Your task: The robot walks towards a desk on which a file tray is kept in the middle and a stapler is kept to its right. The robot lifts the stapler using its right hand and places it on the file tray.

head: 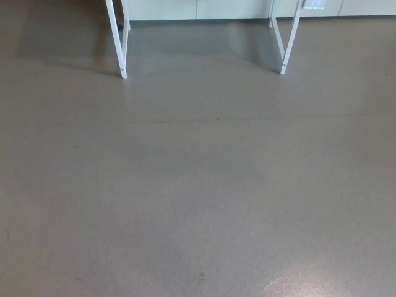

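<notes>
The gray floor is filling almost the whole head view, smooth and a little shiny. At the far left, near the top, a darker shadow is lying on it beside the left desk leg. This leg is white and thin: 2 bars are coming down from the upper edge and are meeting at 1 foot that is touching the floor. Between the 2 legs, along the top edge, pale panels are standing behind, with thin vertical joints between them. A faint line is crossing the floor from side to side below the legs. Further right, the right desk leg is showing the same build, 2 white bars joining at a foot on the floor. Just above it, a small white piece is being cut by the upper edge, and I cannot tell what it is. In the lower right corner a pale reflection is shining on the floor. The desk top is lying beyond the upper edge, so the stapler and the file tray are not showing and I cannot tell where they are. The left hand and the right hand are also outside the view, so I cannot tell how open their fingers are or whether they are holding anything.
</notes>
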Available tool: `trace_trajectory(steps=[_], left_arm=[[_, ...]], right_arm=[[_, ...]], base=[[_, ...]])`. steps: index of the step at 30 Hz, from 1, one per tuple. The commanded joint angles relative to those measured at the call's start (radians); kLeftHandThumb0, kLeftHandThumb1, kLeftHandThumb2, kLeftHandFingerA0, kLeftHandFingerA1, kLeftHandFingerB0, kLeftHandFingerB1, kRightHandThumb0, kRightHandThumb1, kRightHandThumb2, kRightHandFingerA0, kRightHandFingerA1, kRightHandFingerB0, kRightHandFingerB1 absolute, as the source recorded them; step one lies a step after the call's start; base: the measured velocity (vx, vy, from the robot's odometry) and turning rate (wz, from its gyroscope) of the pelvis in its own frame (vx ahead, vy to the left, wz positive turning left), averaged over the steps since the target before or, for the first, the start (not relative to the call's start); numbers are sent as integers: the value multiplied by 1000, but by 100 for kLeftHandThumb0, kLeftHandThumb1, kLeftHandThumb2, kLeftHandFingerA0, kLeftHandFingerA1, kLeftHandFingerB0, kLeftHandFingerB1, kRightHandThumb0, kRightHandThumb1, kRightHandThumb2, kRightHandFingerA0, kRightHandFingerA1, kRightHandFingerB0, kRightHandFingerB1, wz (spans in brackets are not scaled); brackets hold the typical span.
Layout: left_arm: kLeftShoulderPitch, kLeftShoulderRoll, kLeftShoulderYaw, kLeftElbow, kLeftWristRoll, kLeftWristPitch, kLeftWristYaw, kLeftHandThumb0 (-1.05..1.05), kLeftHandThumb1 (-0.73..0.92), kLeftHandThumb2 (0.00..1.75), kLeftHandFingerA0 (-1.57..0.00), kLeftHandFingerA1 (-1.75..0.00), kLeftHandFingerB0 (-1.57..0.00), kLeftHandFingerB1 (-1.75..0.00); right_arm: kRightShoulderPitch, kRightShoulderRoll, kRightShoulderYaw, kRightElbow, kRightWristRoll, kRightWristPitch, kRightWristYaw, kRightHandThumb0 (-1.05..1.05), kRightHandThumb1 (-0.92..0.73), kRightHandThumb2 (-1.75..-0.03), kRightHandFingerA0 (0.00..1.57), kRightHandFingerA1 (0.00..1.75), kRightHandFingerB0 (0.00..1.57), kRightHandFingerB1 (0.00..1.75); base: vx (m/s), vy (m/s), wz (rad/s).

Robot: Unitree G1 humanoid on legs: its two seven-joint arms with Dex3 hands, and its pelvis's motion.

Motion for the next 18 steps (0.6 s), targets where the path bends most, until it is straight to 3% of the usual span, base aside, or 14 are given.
trace_trajectory(steps=[1, 2, 3, 4, 5, 6, 7, 8, 12, 13, 14, 15, 16, 18], left_arm=[[8, 15, 10, 0, -12, -50, -2, -89, 82, 123, -4, -54, -7, -40], [9, 13, 16, -3, -18, -52, -6, -88, 81, 123, -2, -51, -6, -40], [12, 11, 25, -2, -27, -55, -11, -90, 79, 122, -1, -48, -10, -36], [15, 12, 28, 0, -29, -56, -14, -90, 79, 122, -1, -48, -10, -36], [20, 11, 28, -3, -27, -58, -12, -91, 80, 123, -1, -48, -7, -37], [27, 15, 20, -7, -17, -71, -16, -81, 76, 123, 0, -48, -3, -38], [27, 15, 19, -6, -15, -68, -14, -89, 92, 81, -9, -51, -1, -38], [25, 17, 15, -3, -10, -65, -9, -92, 81, 124, -3, -51, -6, -37], [30, 17, 35, -22, -32, -54, -18, -90, 78, 121, 0, -47, -9, -36], [31, 18, 28, -23, -21, -58, -8, -89, 92, 79, -9, -50, -2, -38], [28, 19, 24, -20, -16, -58, -3, -83, 75, 120, -4, -49, -4, -39], [27, 19, 23, -18, -15, -58, -1, -83, 75, 120, -4, -49, -4, -39], [26, 21, 38, -9, -31, -64, -11, -89, 91, 78, 0, -43, -2, -28], [25, 18, 51, -13, -45, -55, -16, -87, 92, 73, 0, -40, -2, -21]], right_arm=[[39, -39, -3, -72, 22, 55, 76, -55, -47, -54, 16, 47, 16, 33], [39, -36, -4, -70, 20, 51, 68, -59, -38, -68, 11, 51, 12, 41], [28, -35, -3, -55, 22, 61, 70, -54, -46, -54, 12, 46, 16, 33], [27, -35, -2, -52, 21, 67, 73, -54, -46, -54, 12, 46, 16, 33], [36, -34, -1, -52, 17, 53, 68, -34, -23, -85, 5, 55, 0, 50], [25, -40, 11, -32, 4, 51, 68, -34, -26, -86, 6, 55, 0, 50], [27, -42, 11, -38, 7, 64, 77, -34, -27, -86, 5, 55, 0, 50], [31, -43, 11, -50, 10, 80, 82, -32, -31, -88, 5, 54, 0, 50], [46, -33, -2, -52, 25, 53, 91, -33, -29, -87, 5, 54, 0, 50], [37, -38, 14, -38, 5, 46, 80, -56, -47, -54, 17, 48, 14, 34], [33, -34, 4, -22, 18, 34, 86, -33, -26, -85, 5, 54, 0, 50], [30, -32, -1, -14, 25, 27, 90, -33, -26, -85, 5, 54, 0, 50], [27, -20, -14, -1, 34, 21, 72, -54, -37, -66, 8, 50, 12, 40], [27, -31, 9, 6, 8, 9, 67, -52, -48, -55, 17, 47, 16, 33]], base=[[0, 0, 0], [0, 0, 0], [0, 0, 0], [0, 0, 0], [0, 0, 0], [0, 0, 0], [0, 0, 0], [0, 0, 0], [0, 0, 0], [0, 0, 0], [0, 0, 0], [0, 0, 0], [0, 0, 0], [0, 0, 0]])
